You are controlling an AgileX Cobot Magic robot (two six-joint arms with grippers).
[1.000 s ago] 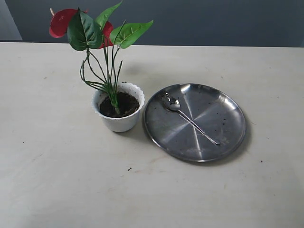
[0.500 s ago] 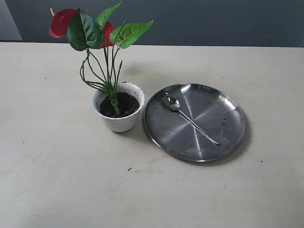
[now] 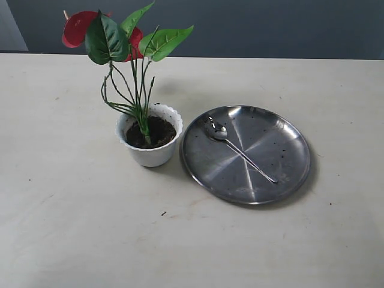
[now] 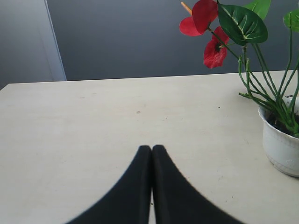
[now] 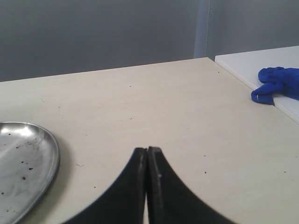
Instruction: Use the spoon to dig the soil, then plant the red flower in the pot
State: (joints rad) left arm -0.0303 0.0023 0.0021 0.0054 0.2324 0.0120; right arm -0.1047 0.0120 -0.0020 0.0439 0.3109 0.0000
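Note:
The red flower (image 3: 81, 28) stands upright with its stems pushed into the dark soil (image 3: 157, 132) of the white scalloped pot (image 3: 150, 153). The silver spoon (image 3: 239, 150) lies on the round steel plate (image 3: 282, 180), bowl toward the pot. Neither gripper shows in the exterior view. In the left wrist view my left gripper (image 4: 152, 148) is shut and empty, well away from the pot (image 4: 280, 147) and the flower (image 4: 205, 28). My right gripper (image 5: 147, 150) is shut and empty, with the plate (image 5: 28, 158) off to one side.
A blue cloth (image 5: 275, 84) lies on a white surface (image 5: 252, 63) beside the table, seen from the right wrist. Small soil crumbs dot the plate and the tabletop (image 3: 162, 213).

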